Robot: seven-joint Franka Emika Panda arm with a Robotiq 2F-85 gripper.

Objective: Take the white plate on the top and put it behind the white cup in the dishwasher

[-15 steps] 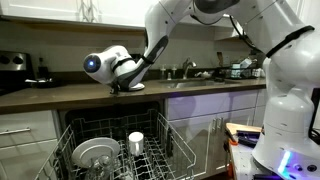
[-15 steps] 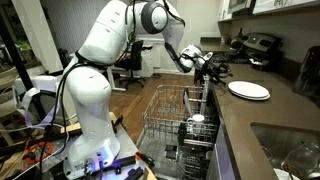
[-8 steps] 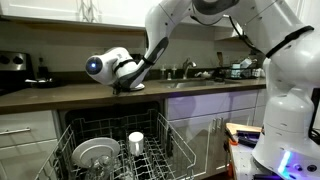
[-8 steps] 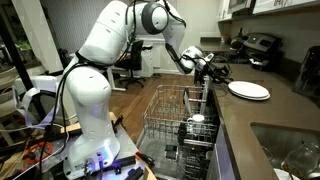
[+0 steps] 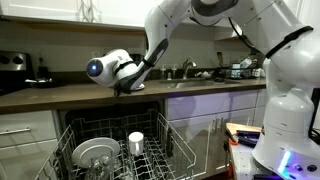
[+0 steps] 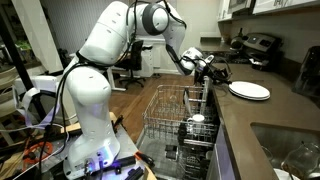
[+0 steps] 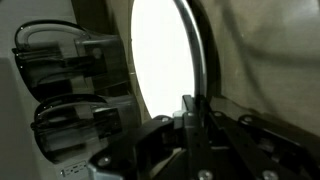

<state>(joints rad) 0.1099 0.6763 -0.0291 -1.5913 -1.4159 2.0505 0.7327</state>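
Observation:
The white plate (image 6: 250, 90) lies on the dark counter above the dishwasher (image 5: 110, 122), and in the wrist view it fills the top as a bright disc (image 7: 160, 50). My gripper (image 7: 190, 112) is shut on the plate's near rim, one finger over and one under the edge. In both exterior views the gripper (image 5: 128, 86) (image 6: 224, 80) sits low at the counter by the plate. The white cup (image 5: 136, 141) (image 6: 197, 119) stands in the pulled-out wire rack (image 5: 172, 152) (image 6: 168, 108) below.
A greyer glassy dish (image 5: 95, 153) stands in the rack beside the cup. A sink (image 6: 290, 150) and a stove with pans (image 6: 255, 48) flank the plate on the counter. White cabinet drawers (image 5: 25, 130) stand next to the dishwasher.
The jaws have closed from wide apart onto the plate's rim. The arm has hardly moved, and the plate has stayed on the counter.

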